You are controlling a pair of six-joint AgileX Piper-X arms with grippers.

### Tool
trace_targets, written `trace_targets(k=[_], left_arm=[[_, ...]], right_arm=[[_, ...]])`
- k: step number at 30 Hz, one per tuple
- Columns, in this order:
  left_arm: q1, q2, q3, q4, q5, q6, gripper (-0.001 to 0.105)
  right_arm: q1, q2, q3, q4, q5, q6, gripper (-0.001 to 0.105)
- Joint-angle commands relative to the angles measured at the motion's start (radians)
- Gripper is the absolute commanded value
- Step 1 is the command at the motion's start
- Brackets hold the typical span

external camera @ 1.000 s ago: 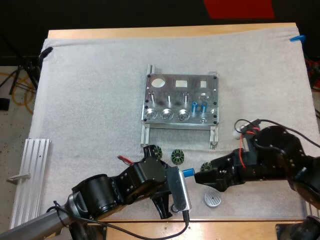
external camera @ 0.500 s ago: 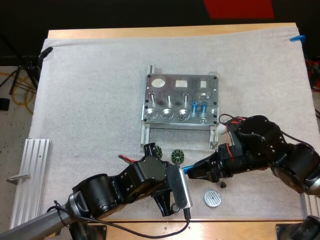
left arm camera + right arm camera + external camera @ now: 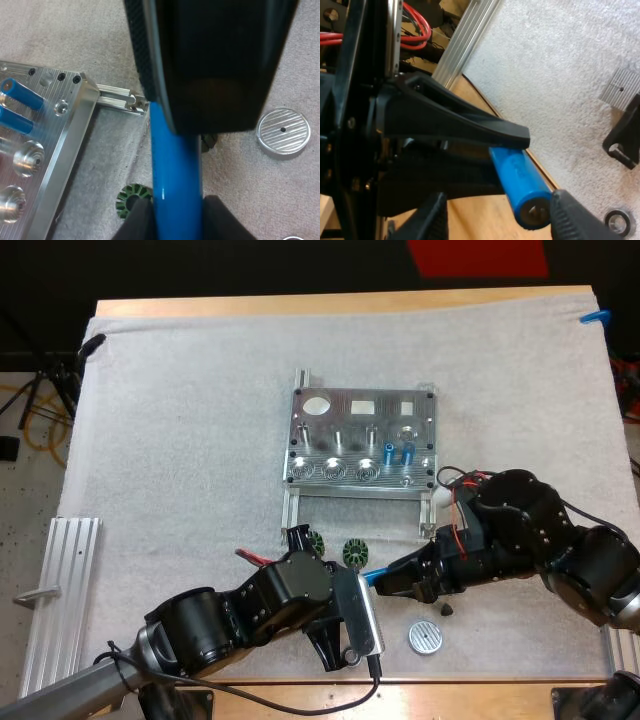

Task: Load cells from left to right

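A blue cell (image 3: 371, 576) is held over the mat's near side, in front of the metal fixture (image 3: 362, 440). My left gripper (image 3: 364, 584) is shut on it; its fingers (image 3: 137, 220) press the cell (image 3: 176, 185) from both sides. My right gripper (image 3: 384, 586) has come in from the right, end-on to the cell. Its fingers (image 3: 432, 215) stand open, wider than the cell's free end (image 3: 522, 192) between them. Two blue cells (image 3: 400, 452) stand in the fixture's right part, also seen from the left wrist as cells (image 3: 20, 97) at the fixture (image 3: 55, 145).
Two green-black stators (image 3: 353, 553) lie on the mat just beyond the grippers; one stator (image 3: 131, 197) is under the held cell. A round metal disc (image 3: 426, 638) and a small dark part (image 3: 446, 607) lie below the right arm. An aluminium rail (image 3: 60, 590) lies at the mat's left edge.
My right arm swung left and forward, bringing its gripper up to the cell's end, and it now covers a third stator. The left gripper kept still with the cell.
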Motion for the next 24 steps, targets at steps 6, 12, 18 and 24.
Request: trace_targets(k=[6,12,18,24], left_arm=[[-0.002,-0.035,-0.012,-0.063,0.025,0.001,0.000],[-0.002,-0.056,-0.012,-0.035,0.001,0.001,0.000],[-0.002,-0.056,-0.012,0.000,0.001,0.001,0.000],[-0.002,-0.056,-0.012,-0.026,0.001,0.001,0.000]], right_arm=[[0.005,0.006,-0.003,-0.023,0.018,-0.026,0.051],[0.005,0.006,-0.003,-0.023,0.022,-0.026,0.071],[0.005,0.006,-0.003,-0.037,0.025,-0.028,0.071],[0.005,0.006,-0.003,-0.037,0.020,-0.027,0.050]])
